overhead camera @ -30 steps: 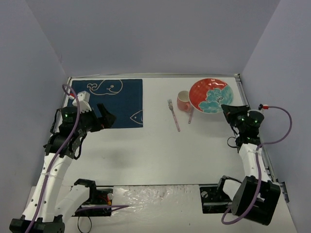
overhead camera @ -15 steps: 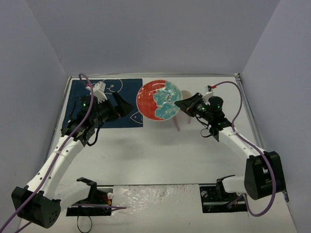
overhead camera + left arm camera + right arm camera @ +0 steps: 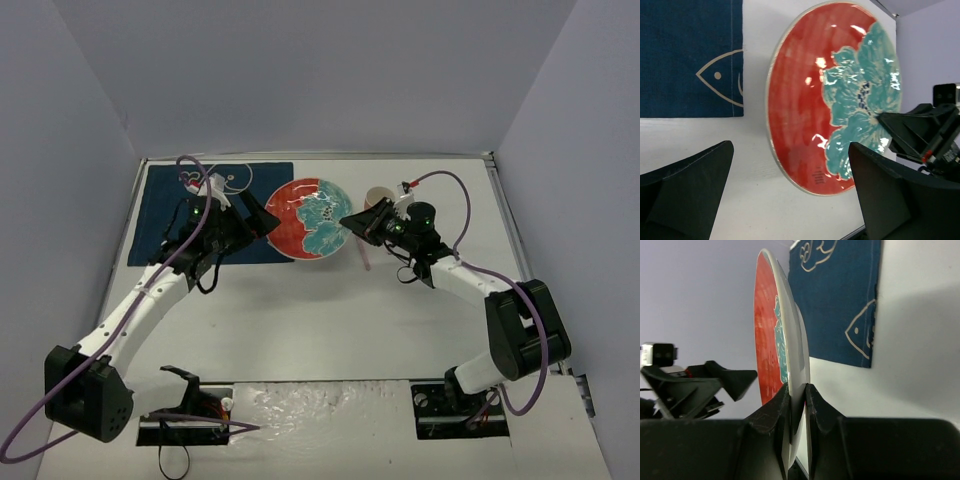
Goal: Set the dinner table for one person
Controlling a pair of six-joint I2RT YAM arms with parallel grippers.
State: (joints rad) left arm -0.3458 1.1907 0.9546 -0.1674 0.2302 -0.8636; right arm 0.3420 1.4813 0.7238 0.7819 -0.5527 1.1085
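Observation:
A red plate [image 3: 308, 218] with a teal flower hangs tilted above the white dinner table [image 3: 320, 320], just right of the dark blue whale placemat [image 3: 170, 215]. My right gripper [image 3: 350, 222] is shut on the plate's right rim; in the right wrist view its fingers [image 3: 797, 390] pinch the plate [image 3: 771, 340] edge-on. My left gripper [image 3: 262, 220] stands wide open at the plate's left rim. In the left wrist view the left gripper [image 3: 791, 150] frames the plate [image 3: 810, 100] without touching it, and the placemat [image 3: 685, 55] lies at upper left.
A pink cup [image 3: 378, 198] stands behind my right gripper, and the handle of a fork [image 3: 365, 258] shows beneath it. Grey walls close in the table on three sides.
My right arm has carried the plate from the table's back right leftward to the placemat's edge. My left arm has reached right to meet it, jaws still open.

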